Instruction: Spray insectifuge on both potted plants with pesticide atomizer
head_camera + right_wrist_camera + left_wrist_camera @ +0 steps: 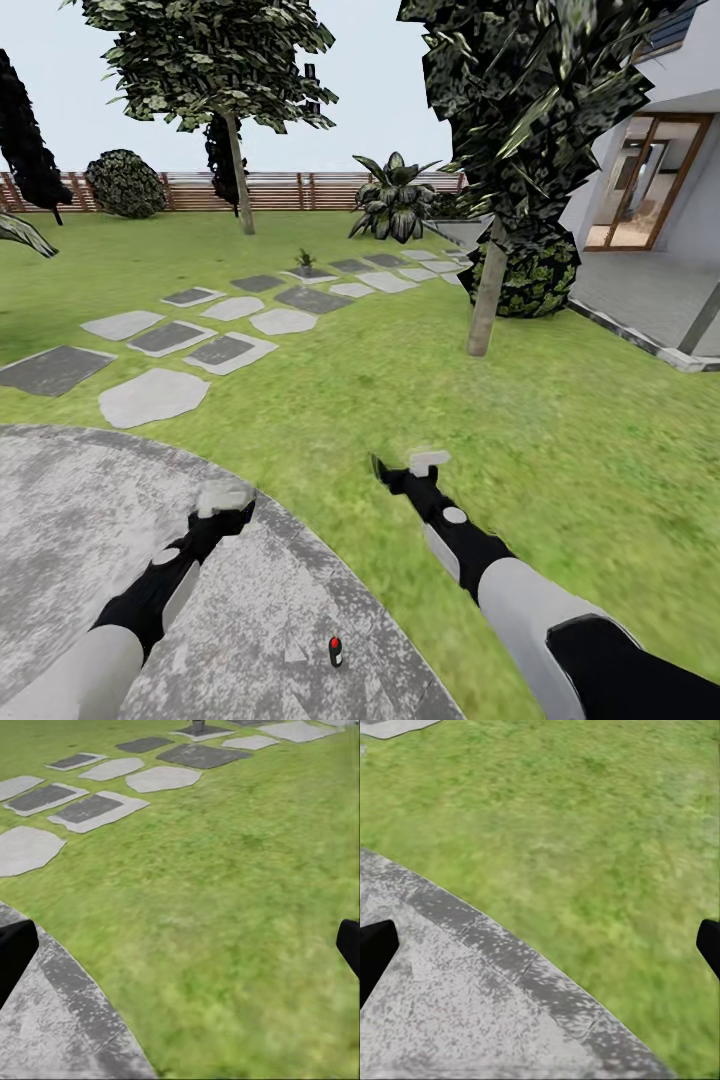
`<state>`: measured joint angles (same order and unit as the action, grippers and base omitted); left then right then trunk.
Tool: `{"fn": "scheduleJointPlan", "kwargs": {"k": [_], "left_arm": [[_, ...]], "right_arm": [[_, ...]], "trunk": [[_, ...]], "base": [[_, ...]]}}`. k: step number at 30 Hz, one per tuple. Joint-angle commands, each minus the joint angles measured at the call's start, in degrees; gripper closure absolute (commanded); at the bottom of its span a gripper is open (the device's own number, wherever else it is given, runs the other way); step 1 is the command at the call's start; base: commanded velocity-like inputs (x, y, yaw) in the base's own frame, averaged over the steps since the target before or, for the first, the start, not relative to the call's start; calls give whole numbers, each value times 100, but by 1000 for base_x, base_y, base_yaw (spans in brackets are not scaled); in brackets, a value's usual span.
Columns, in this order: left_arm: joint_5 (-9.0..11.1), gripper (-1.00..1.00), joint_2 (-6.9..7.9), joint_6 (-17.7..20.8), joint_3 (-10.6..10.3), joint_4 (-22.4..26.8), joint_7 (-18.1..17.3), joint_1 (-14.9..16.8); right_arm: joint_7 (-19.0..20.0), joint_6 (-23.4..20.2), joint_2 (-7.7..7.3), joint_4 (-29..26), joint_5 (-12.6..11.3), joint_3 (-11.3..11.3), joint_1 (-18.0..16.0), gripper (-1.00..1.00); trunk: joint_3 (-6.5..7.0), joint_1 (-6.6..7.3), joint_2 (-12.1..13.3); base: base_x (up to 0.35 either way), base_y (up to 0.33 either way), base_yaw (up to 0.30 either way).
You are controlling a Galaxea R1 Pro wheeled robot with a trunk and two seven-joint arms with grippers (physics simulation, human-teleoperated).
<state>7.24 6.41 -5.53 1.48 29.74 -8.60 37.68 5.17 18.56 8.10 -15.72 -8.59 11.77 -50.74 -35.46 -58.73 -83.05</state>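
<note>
Lawn separates both claws (spread, empty) from potted plant (305, 262) far ahead.

Green lawn (400, 400) surrounds a round grey patio (80, 520); stepping stones (220, 330) lead beyond the patio toward a brown slatted fence (290, 190).

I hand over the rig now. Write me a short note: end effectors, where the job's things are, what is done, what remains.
Left end effector: open, empty, above the patio.
Right end effector: open, empty, above the lawn.
One potted plant stands far ahead on the stepping stones. A small dark object with a red dot stands on the patio near the base.
Done: nothing is grasped.
Left: find and pick up the atomizer, spray both plants.
</note>
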Motion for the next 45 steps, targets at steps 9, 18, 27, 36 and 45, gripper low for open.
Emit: {"fn": "scheduleJointPlan", "kwargs": {"k": [9, 18, 27, 36, 45], "left_arm": [[89, -100, 66, -979, 27, -44, 15, -1556], [149, -100, 134, -1312, 68, -340, 156, -2360], [157, -100, 115, -1784, 72, -883, 157, -2430], [166, -100, 52, -1803, 63, -1128, 157, -2433], [156, -100, 44, -1803, 63, -1128, 157, -2433]], "right_arm": [[-628, 763, -1043, 1380, -79, 25, 611, -100], [-641, 781, -1831, 1421, -90, 15, 1946, -100], [-637, 774, -1768, 1422, -74, 22, 2220, -100], [-609, 772, -1685, 1422, -82, 19, 2244, -100], [-616, 772, -1670, 1422, -82, 19, 2249, -100]], "trunk": [[-4, 1, -3], [-4, 1, -3], [-4, 1, -3], [-57, -65, -123], [-219, -263, -484]], "base": [[0, 0, 0], [0, 0, 0], [0, 0, 0], [0, 0, 0], [0, 0, 0]]}}
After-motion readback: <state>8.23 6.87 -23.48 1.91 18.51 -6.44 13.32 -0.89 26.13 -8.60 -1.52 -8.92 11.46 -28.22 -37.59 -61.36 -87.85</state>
